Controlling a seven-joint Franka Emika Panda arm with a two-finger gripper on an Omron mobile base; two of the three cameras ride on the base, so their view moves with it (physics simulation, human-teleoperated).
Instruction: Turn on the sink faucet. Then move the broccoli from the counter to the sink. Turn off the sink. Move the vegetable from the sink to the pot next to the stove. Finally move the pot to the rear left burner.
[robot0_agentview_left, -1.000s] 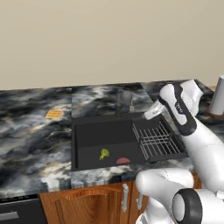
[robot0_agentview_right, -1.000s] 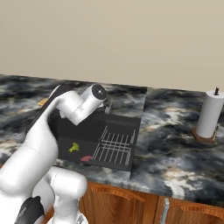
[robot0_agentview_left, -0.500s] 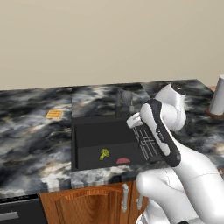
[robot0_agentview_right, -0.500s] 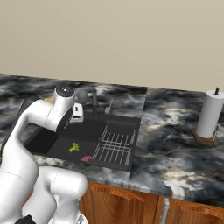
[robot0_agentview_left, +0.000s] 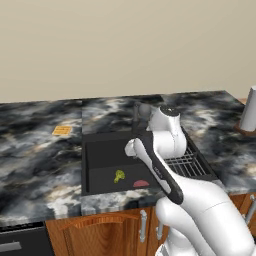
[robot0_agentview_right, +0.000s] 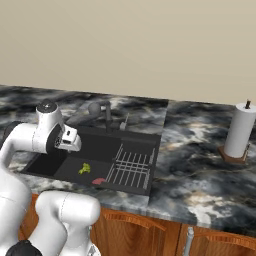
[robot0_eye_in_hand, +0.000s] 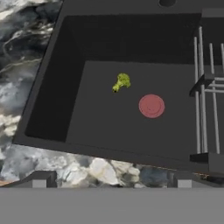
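Marbled black, grey and white counter (robot0_agentview_left: 40, 160) runs under a plain beige wall, with brown cabinets (robot0_agentview_right: 150, 235) below and the black sink (robot0_agentview_left: 100, 155) set into it. Compared with a second ago, the arm has swung from the right side of the basin over to its near left part, and the gripper (robot0_agentview_right: 70, 141) now hangs above the basin near its front edge, looking down into it; the broccoli has stayed where it lay. Its jaws stand wide apart, holding nothing.

The broccoli (robot0_eye_in_hand: 122, 82) lies on the sink floor, just beside the red drain disc (robot0_eye_in_hand: 151, 106) but apart from it. In the hand view its long axis runs diagonally, green head up and to the right, pale stalk down and to the left.

The sink also holds the grey wire rack (robot0_agentview_right: 132, 167) in its right part. The faucet (robot0_agentview_right: 107, 114) stands behind the basin. An orange waffle (robot0_agentview_left: 62, 130) lies on the counter to the left, and a paper towel roll (robot0_agentview_right: 239, 131) stands far right
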